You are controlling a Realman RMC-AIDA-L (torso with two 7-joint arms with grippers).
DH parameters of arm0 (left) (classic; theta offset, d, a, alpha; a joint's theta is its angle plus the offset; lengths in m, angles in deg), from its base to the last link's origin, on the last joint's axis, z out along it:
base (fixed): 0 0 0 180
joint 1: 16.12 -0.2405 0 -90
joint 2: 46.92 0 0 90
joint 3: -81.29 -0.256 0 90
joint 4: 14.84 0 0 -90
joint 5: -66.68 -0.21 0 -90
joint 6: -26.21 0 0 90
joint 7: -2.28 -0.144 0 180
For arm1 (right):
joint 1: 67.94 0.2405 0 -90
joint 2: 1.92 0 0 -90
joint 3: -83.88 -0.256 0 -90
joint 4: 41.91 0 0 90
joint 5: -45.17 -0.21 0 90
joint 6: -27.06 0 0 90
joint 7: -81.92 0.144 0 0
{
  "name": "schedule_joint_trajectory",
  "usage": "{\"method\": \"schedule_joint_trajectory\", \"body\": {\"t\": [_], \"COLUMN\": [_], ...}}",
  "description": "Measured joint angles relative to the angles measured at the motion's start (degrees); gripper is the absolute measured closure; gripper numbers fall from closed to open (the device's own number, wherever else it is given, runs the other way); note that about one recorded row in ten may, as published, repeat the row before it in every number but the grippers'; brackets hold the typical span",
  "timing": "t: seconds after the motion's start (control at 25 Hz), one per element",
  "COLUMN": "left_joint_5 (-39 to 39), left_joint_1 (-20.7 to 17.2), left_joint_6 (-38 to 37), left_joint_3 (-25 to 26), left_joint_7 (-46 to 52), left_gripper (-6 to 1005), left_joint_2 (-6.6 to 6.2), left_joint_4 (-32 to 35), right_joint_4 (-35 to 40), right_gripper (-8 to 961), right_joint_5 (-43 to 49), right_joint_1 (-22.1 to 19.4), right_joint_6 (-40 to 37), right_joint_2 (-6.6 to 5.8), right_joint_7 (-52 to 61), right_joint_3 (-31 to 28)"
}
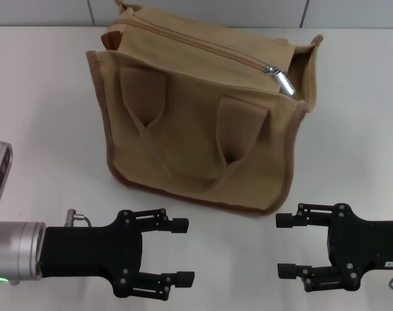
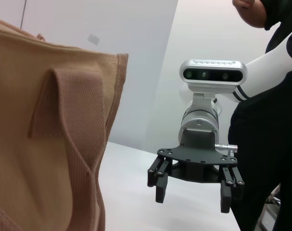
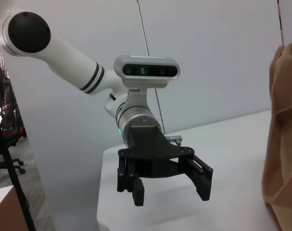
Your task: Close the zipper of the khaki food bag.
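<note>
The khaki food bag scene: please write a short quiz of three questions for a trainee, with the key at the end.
1. True or false: the left gripper is holding the khaki food bag.
2. Toward which side of the robot does the zipper have its silver pull tab? A) left B) right C) middle
3. Fill in: both grippers have their fingers ____.

Key:
1. False. It hovers in front of the bag, apart from it.
2. B. The tab lies near the bag's right end.
3. Open. The right gripper is also spread and holds nothing, in front of the bag.
</note>
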Motion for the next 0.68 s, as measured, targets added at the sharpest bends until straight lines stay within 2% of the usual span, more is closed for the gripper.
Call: {"method": "schedule_joint_trajectory", "body": {"t": [0.68], "left_joint_5": [0.01], "left_joint_1": [-0.23], "left_joint_6": [-0.83], "left_joint_3": [0.00], "left_joint_7": [0.00], "left_gripper": [174], "left_joint_2": [-0.23], "left_joint_4": [0.00], "right_joint_4": [-0.09], "right_gripper": [201], "right_joint_5": [-0.09], "right_joint_1": [-0.01], "right_joint_6": [-0.30], "right_joint_2": [0.06], "right_joint_7": [0.00], "right_joint_3": [-0.34]}}
